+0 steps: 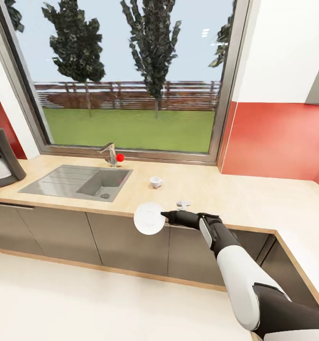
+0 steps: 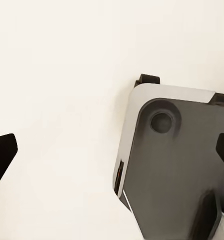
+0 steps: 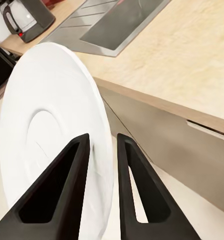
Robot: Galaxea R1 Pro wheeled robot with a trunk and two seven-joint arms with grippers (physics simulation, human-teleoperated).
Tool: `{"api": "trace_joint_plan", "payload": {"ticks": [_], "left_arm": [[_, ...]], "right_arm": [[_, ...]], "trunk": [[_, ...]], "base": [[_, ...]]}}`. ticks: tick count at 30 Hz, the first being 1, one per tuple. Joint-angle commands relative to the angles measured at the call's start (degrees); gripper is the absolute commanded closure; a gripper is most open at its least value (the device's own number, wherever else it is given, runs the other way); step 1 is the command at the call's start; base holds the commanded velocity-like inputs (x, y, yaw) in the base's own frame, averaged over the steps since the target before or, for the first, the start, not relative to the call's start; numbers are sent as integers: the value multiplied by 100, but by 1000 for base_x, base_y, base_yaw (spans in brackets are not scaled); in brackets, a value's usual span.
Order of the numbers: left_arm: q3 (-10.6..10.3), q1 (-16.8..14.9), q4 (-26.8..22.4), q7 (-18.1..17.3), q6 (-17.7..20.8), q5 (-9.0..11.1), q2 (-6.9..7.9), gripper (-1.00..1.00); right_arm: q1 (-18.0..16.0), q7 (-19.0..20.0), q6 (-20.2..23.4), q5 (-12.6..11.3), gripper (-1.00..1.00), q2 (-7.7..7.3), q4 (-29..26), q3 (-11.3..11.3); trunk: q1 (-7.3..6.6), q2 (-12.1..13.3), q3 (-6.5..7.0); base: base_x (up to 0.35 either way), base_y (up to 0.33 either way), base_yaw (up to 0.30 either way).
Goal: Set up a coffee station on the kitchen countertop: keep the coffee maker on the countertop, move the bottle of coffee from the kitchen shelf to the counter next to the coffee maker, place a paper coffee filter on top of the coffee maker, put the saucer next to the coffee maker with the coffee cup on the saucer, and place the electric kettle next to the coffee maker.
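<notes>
I've got the saucer (image 1: 149,218) pinched at its rim in the right hand (image 1: 165,215), fingers (image 3: 62,187) closed narrow on either side of the edge, the plate standing almost on edge with its face turned toward me. In the head view it hangs just off the front lip of the desk (image 1: 254,189), over the grey cabinet fronts (image 1: 126,241), not resting on anything. The right wrist view confirms it: the white disc (image 3: 47,125) runs out from between the two black fingers, with the wood top off beyond it.

The coffee cup (image 1: 155,182) sits upright on the desk, a little behind the hand and the saucer, well apart from both. A small pale grey object (image 1: 183,204) lies on the top just beside the hand; I can't tell what it is. The steel sink (image 1: 78,182) is to the left of the cup, and the coffee maker (image 1: 2,158) stands at the far left end, well away from the saucer.

On the left wrist view I see two dark fingertips (image 2: 2,155) of the left hand, one at each side edge, against the pale floor (image 2: 67,75) and a grey base (image 2: 176,165); that hand is wide open.
</notes>
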Motion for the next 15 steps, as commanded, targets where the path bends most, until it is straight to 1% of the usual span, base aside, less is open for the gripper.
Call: {"api": "trace_joint_plan", "payload": {"ticks": [1, 14, 15], "left_arm": [[30, -1, -12, -25, 44, 56, -2, -100], [37, -1, -12, -25, 43, 54, -11, -100], [38, -1, -17, -25, 43, 56, -6, -100]], "right_arm": [[-6, 53, 44, 43, 100, 9, -9, -49], [-7, 54, 69, 43, 100, 9, -3, -46], [-6, 54, 69, 43, 100, 9, -8, -47]], "trunk": [[4, -13, -13], [4, -13, -13], [4, -13, -13]], "base": [[0, 0, 8], [0, 0, 0], [0, 0, 190]]}}
